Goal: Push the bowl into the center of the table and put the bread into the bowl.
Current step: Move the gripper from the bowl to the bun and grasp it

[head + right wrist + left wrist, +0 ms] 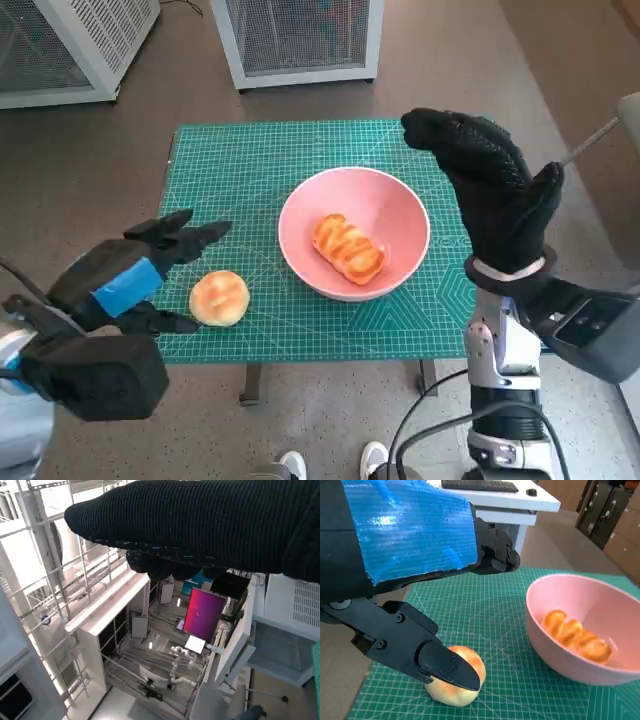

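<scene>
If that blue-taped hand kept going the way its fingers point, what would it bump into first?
Probably the pink bowl. The left hand points across the green mat toward it; the round bun sits under its lower finger, still well below it. Depth is unclear.

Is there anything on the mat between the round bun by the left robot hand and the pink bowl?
Nothing visible. Bare green mat lies between the round bun and the pink bowl. The bowl already holds a twisted bread, with room beside it. The left robot hand is still above the bun.
</scene>
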{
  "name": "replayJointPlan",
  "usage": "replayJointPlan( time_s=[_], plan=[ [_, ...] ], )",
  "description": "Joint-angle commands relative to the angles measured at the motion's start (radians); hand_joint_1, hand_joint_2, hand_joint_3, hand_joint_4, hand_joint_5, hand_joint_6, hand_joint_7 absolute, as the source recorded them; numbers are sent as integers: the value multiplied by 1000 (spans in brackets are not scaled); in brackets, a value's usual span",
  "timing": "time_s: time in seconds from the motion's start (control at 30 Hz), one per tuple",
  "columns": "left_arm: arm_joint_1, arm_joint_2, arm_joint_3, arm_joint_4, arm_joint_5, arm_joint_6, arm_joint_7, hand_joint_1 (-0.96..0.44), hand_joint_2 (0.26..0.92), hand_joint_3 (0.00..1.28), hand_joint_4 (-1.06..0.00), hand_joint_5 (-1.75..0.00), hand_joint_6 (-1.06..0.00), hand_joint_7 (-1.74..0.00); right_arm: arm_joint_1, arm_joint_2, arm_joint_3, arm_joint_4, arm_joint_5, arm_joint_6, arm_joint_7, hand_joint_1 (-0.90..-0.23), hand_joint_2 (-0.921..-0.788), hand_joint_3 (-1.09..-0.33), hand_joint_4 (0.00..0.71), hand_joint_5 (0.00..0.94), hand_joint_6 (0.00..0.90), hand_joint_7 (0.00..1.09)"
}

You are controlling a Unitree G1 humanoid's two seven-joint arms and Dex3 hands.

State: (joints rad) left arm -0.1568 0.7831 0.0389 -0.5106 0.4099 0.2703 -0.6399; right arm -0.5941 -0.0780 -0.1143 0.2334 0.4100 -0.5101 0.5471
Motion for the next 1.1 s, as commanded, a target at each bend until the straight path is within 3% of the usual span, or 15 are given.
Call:
replayJointPlan(
  time_s=[0.03,0.6,1.1],
  plan=[
    [10,-10,-57,26,58,0,22,-349,736,2,-128,0,-265,0,25,-9,-2,-9,4,19,4,-399,-912,-522,550,188,227,883],
    [-52,-73,-245,240,245,-3,87,-349,748,4,-128,-1,-262,-2,49,-12,-10,-27,4,22,1,-400,-921,-502,545,222,243,864],
    [-81,-147,-314,375,286,96,69,-131,742,0,-150,-6,-265,-5,58,-22,-11,-41,25,37,11,-393,-921,-501,538,238,257,850]
  ],
)
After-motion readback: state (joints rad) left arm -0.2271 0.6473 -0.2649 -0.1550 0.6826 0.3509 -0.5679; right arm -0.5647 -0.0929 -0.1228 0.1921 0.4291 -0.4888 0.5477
